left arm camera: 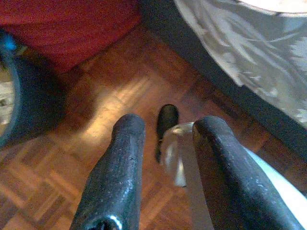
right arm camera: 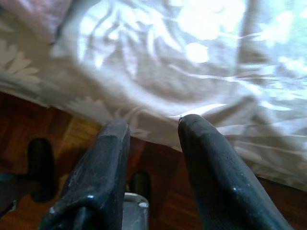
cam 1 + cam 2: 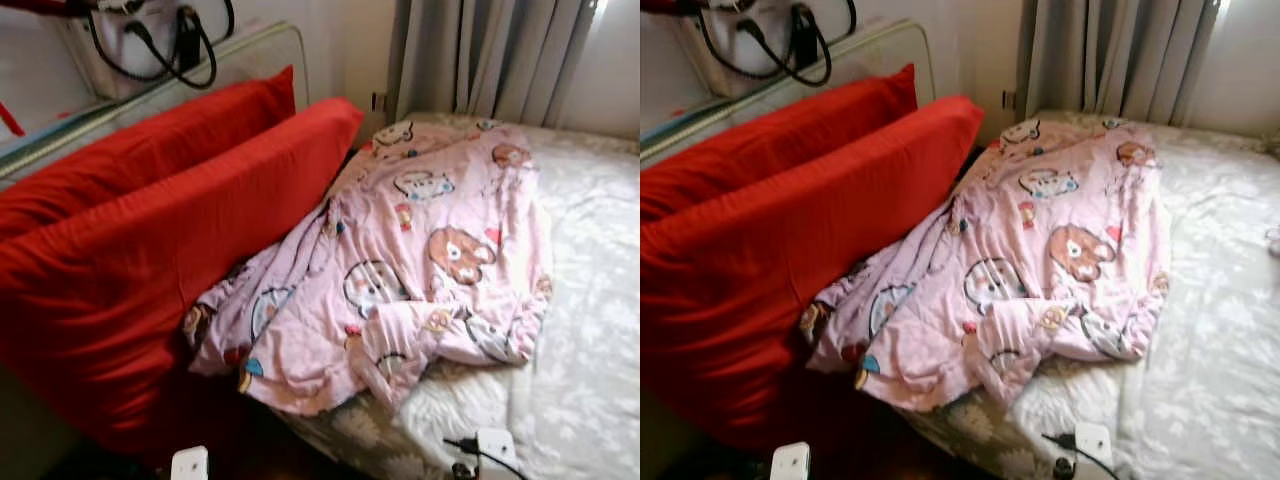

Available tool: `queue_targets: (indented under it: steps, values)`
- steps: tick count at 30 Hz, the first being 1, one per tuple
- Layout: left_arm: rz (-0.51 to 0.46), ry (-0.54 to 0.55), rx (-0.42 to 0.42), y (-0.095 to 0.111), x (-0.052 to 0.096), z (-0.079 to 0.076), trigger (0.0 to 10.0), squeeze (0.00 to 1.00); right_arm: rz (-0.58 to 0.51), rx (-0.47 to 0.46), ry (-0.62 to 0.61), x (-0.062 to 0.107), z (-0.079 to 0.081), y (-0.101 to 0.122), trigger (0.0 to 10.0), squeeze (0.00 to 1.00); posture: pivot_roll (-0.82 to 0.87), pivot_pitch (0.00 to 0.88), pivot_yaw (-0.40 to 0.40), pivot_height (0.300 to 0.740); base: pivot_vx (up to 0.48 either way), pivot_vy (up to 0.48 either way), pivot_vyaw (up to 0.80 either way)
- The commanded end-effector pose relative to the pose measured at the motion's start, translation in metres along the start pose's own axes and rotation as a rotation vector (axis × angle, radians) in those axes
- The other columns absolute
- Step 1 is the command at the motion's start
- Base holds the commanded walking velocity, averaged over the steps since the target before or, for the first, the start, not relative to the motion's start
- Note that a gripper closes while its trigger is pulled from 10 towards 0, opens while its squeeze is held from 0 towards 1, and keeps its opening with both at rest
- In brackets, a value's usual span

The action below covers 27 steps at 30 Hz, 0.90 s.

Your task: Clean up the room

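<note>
- We see a pink cartoon-print blanket (image 3: 420, 260) crumpled on the bed (image 3: 590, 330), its edge against two red pillows (image 3: 140, 250).
- Our left gripper (image 1: 163, 167) hangs parted and empty over parquet floor (image 1: 96, 115).
- Our right gripper (image 2: 153, 143), parted and empty, points at the floral bedsheet's (image 2: 192, 72) edge.

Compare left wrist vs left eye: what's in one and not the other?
Left wrist: the left claw, fingers apart and empty, over wood floor, with a dark round thing at the frame's edge. Left eye: the pink blanket bunched on the bed, the grey curtain and a white bag behind the cushions. Both: the red cushions and the floral sheet.
</note>
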<state>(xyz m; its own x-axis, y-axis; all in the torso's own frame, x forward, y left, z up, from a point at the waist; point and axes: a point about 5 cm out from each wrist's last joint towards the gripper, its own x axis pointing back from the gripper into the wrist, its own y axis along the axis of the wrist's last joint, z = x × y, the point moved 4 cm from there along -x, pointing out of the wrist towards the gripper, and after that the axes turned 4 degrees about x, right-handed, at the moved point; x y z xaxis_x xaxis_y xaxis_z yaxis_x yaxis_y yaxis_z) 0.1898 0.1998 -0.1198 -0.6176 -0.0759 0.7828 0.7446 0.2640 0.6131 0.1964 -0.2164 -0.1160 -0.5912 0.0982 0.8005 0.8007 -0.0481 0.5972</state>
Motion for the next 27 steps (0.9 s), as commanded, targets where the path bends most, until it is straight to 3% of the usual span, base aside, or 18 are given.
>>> queue_targets:
  steps: [1,4,5,8,11,16,21,27]
  values:
    - [0.01,-0.011,-0.035,-0.001,0.001,0.002,10.0,0.0,-0.011,-0.043,0.002,-0.002,0.002,0.006,10.0,0.0,0.01,0.0,0.019,0.74,0.0,0.0,0.0]
    - [0.013,0.007,-0.016,-0.001,0.0,0.004,10.0,0.0,-0.028,-0.119,-0.015,-0.002,-0.001,0.01,10.0,0.0,0.0,0.0,0.01,0.74,0.0,0.0,0.0]
    - [-0.018,0.029,0.07,0.006,0.0,0.007,10.0,0.0,-0.035,-0.113,-0.02,-0.002,-0.003,0.012,10.0,0.0,0.01,0.0,0.037,0.74,0.0,0.0,0.0]
    - [-0.043,0.043,0.014,0.012,-0.001,0.011,10.0,0.0,-0.035,-0.11,-0.048,-0.002,-0.006,0.014,10.0,0.0,-0.03,0.0,0.05,0.74,0.0,0.0,0.0]
    - [-0.011,0.036,-0.046,0.009,0.0,0.017,10.0,0.0,-0.08,-0.063,-0.028,-0.004,-0.005,0.032,10.0,0.0,-0.03,0.0,0.043,0.74,0.0,0.0,0.0]
    - [-0.015,0.024,-0.032,0.009,0.0,0.014,10.0,0.0,-0.07,-0.106,-0.047,-0.005,-0.006,0.031,10.0,0.0,-0.04,0.0,0.051,0.74,0.0,0.0,0.0]
    - [-0.026,0.014,-0.017,0.007,0.0,0.009,10.0,0.0,-0.043,-0.064,-0.016,-0.004,0.003,0.02,10.0,0.0,-0.02,0.0,0.043,0.74,0.0,0.0,0.0]
    - [-0.001,0.044,0.001,-0.004,0.005,0.023,10.0,0.0,-0.044,-0.06,-0.02,-0.003,0.0,0.019,10.0,0.0,-0.02,0.0,0.032,0.74,0.0,0.0,0.0]
